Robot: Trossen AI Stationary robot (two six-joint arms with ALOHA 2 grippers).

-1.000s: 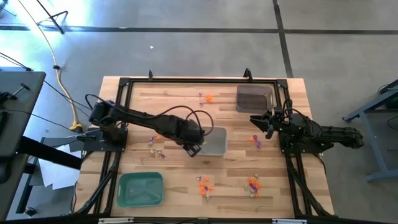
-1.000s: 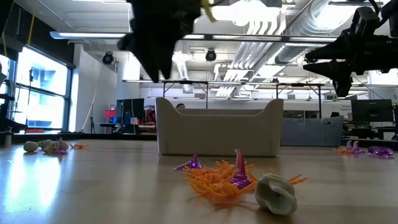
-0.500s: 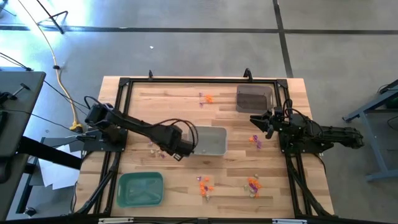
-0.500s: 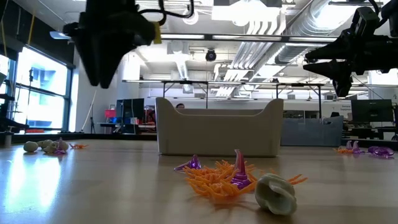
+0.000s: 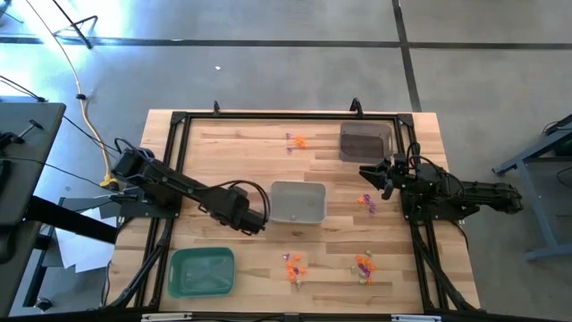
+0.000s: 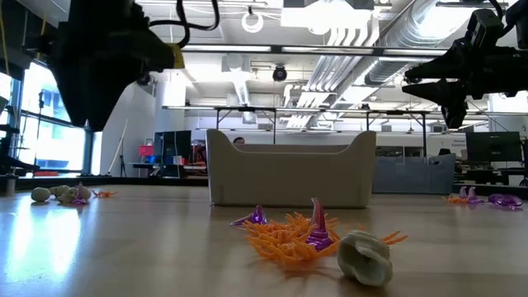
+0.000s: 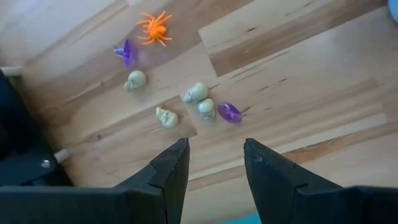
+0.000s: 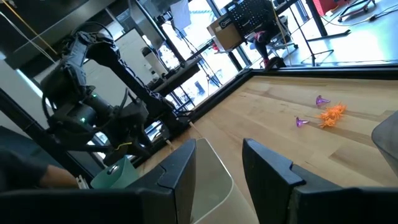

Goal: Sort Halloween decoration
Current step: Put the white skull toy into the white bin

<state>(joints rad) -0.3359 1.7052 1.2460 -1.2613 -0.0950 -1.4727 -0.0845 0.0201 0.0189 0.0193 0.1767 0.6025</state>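
— Which step are you on?

— I hang my left gripper over the cluster of Halloween decoration at left centre of the high view, beside the grey tray. My fingers are spread and hold nothing. Pale skulls, a purple piece and an orange spider lie apart on the wood.

— And next?

— I judge I must drop onto one trinket and pinch it. My right gripper waits at the right, parted and empty.
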